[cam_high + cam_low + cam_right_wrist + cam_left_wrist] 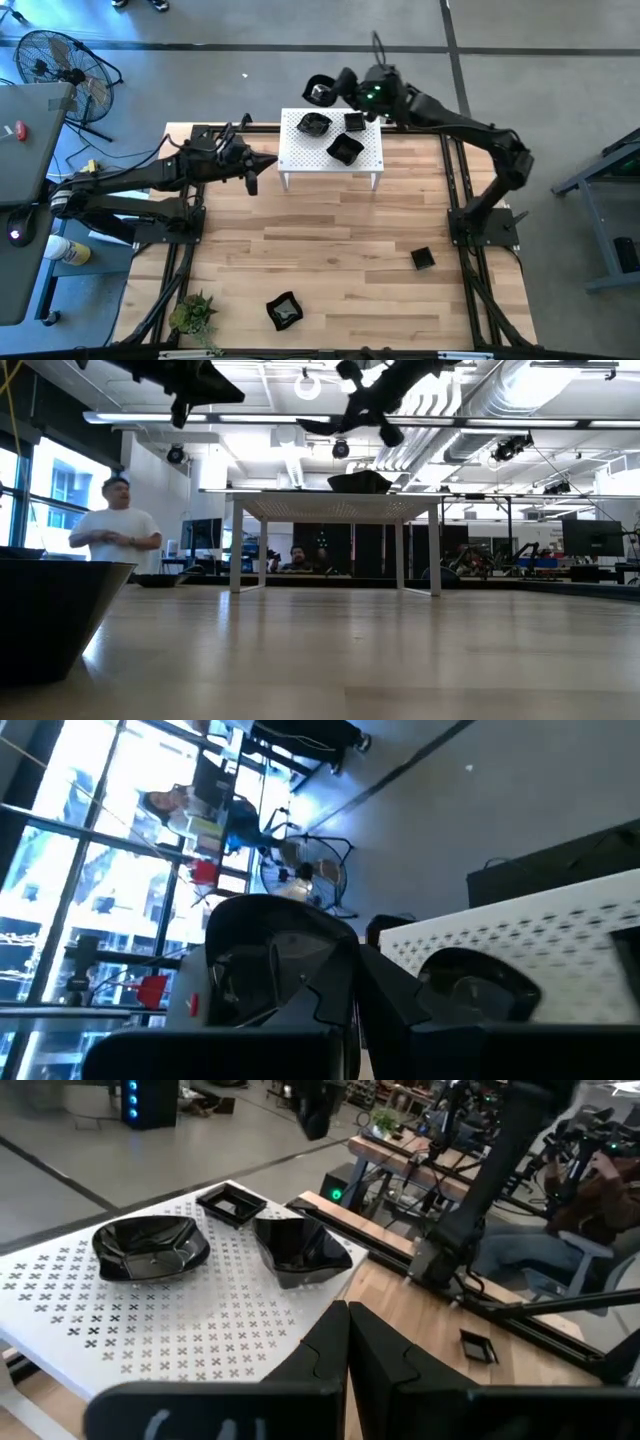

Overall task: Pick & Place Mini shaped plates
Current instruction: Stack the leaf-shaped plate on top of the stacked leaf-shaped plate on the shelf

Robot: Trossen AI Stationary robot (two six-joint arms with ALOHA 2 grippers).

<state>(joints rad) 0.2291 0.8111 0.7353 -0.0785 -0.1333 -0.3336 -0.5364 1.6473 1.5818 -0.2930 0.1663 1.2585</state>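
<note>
Three glossy black mini shaped plates sit on the white perforated rack (368, 160): a rounded one (314, 124), a small square one (354, 122) and a wavy one (346, 149). A fourth black plate (320, 91) hangs over the floor just past the rack's far edge, with my right gripper (338, 86) shut on it. My left gripper (268, 160) hovers shut and empty to the left of the rack, pointing at it. Two more plates lie on the table: a small square one (423, 259) and a wavy one (285, 311). My right gripper pinches the plate's edge (325, 965) on the side facing the arm, between its two fingers. The fingers reach in about level from the table's right. The plate is lifted clear, higher than the rack top (340, 506), jutting out past the fingertips.
A small green plant (193, 313) stands at the table's near left corner. A floor fan (60, 62) and a grey bench (25, 140) stand beyond the table's left side. People show in the room behind. The two plates on the table lie between the rack and the near edge.
</note>
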